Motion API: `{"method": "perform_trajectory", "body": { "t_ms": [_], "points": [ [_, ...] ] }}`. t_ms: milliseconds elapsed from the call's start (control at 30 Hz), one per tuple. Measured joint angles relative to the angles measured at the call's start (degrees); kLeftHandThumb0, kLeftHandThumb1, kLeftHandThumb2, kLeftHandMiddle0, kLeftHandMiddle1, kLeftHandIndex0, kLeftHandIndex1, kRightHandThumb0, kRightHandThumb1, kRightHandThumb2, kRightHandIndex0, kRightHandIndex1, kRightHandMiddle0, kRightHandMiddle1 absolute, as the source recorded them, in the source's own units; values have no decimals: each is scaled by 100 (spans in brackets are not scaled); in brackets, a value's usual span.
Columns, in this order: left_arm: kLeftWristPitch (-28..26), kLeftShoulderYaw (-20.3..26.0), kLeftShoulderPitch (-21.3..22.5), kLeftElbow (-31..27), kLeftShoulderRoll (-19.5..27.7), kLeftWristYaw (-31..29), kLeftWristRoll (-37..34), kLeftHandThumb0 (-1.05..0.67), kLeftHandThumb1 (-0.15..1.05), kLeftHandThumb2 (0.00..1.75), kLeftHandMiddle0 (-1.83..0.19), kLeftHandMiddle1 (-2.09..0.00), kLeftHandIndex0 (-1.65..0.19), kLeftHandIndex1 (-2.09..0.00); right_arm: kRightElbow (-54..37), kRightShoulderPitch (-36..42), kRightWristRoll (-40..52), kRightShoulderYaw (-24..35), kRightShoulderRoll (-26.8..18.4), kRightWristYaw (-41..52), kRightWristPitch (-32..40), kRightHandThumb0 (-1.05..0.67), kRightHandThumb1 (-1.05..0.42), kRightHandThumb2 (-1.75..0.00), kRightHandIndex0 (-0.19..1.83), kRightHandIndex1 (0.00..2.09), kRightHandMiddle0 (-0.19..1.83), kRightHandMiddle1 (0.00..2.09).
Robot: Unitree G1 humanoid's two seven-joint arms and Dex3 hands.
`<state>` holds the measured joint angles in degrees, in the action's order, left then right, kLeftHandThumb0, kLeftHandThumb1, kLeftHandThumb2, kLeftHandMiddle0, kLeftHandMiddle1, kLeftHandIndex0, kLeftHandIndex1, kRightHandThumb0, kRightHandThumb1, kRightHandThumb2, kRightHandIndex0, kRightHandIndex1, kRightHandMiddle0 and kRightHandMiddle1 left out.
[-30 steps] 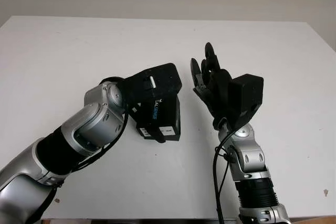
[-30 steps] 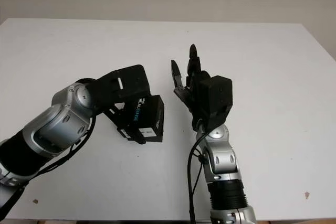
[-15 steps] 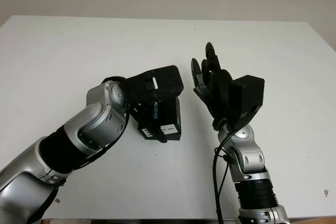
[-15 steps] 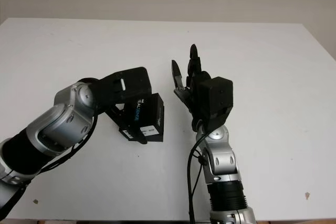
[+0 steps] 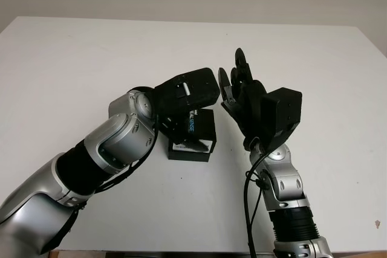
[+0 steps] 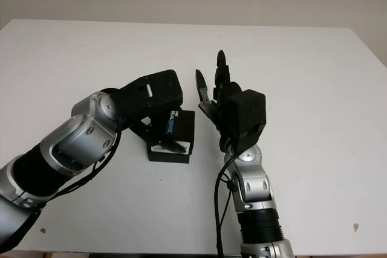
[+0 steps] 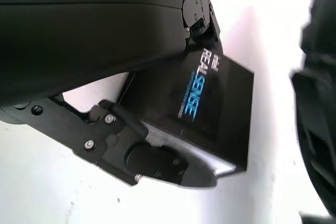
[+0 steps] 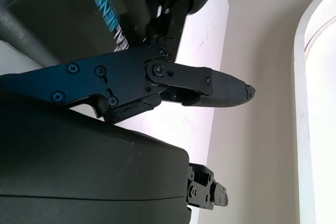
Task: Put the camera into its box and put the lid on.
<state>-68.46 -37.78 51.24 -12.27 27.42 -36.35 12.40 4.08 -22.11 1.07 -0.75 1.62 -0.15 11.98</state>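
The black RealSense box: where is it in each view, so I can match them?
Left eye: box at table centre, under the left hand.
Right eye: box left of centre, beside the open right hand.
Left wrist: box mid-picture.
Right wrist: box corner.
Shared landmark: the blue SENSE lettering.

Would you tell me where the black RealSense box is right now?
In the head views the black RealSense box sits near the middle of the white table, gripped by the left hand, with the open right hand just beside it on the right.
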Motion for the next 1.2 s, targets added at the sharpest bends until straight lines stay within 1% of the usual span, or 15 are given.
{"method": "perform_trajectory", "body": {
  "t_ms": [33,100,167,233,500,667,800,833,867,900,933,967,1033,1100,1200],
  "points": [
    [14,-24,9,0,11,-53,-15,-55,105,37,18,-17,19,-28,1,0,1,5,1,-2,-1,-67,-105,-53,-16,6,-15,6],
    [6,-142,80,0,83,-181,-23,-56,105,38,18,-9,19,-9,2,2,-6,11,0,-23,-1,-68,-105,-53,-16,6,-15,6],
    [-42,-281,193,0,148,-303,-24,-55,105,37,19,-3,18,-3,4,3,-17,17,0,-44,-1,-67,-105,-53,-16,6,-15,6],
    [-59,-360,266,0,190,-380,-25,-55,105,37,19,-2,15,-3,5,4,-20,16,-1,-43,-1,-67,-105,-53,-16,6,-15,6],
    [-114,-706,522,-48,353,-676,-21,-56,105,38,19,0,19,0,22,4,-29,6,-2,-36,-38,-67,-105,-54,-15,6,-14,6],
    [-23,-713,521,-104,456,-690,-21,-55,105,39,19,0,19,0,91,4,-26,20,-11,-31,-38,-67,-105,-53,-15,6,-14,6],
    [214,-609,447,-220,618,-665,-13,-54,105,38,16,-2,19,0,138,4,-19,36,-12,-27,-38,-66,-105,-53,-15,6,-14,6],
    [300,-538,377,-263,641,-603,4,-51,105,32,15,-80,8,-7,139,3,-15,41,-12,-21,-38,-67,-105,-53,-15,6,-14,6],
    [454,-429,265,-298,657,-501,23,-49,105,27,16,-130,8,-38,140,3,-8,51,-13,-9,-38,-67,-105,-52,-16,5,-14,5],
    [669,-285,110,-342,670,-371,54,-46,105,22,7,-160,14,-89,143,3,-5,58,-15,3,-38,-67,-105,-52,-16,5,-15,5],
    [902,-135,-61,-386,680,-237,81,-41,104,15,2,-179,17,-119,146,3,-3,63,-16,20,-39,-67,-105,-52,-16,5,-14,5],
    [1090,-18,-189,-413,694,-153,102,-38,104,12,5,-191,18,-122,153,2,-3,68,-17,24,-39,-68,-105,-52,-15,5,-14,6],
    [1387,195,-436,-480,730,-17,148,-27,100,7,16,-172,18,-130,164,2,4,76,-17,29,-39,-67,-105,-51,-16,5,-15,5],
    [1500,403,-667,-545,723,95,195,-19,99,5,13,-160,11,-137,166,2,18,87,-17,31,-39,-67,-105,-51,-16,5,-14,5],
    [1318,549,-763,-569,709,94,240,-16,96,4,10,-152,2,-145,169,2,7,94,-23,31,-39,-68,-105,-51,-16,5,-14,6]
  ]
}}
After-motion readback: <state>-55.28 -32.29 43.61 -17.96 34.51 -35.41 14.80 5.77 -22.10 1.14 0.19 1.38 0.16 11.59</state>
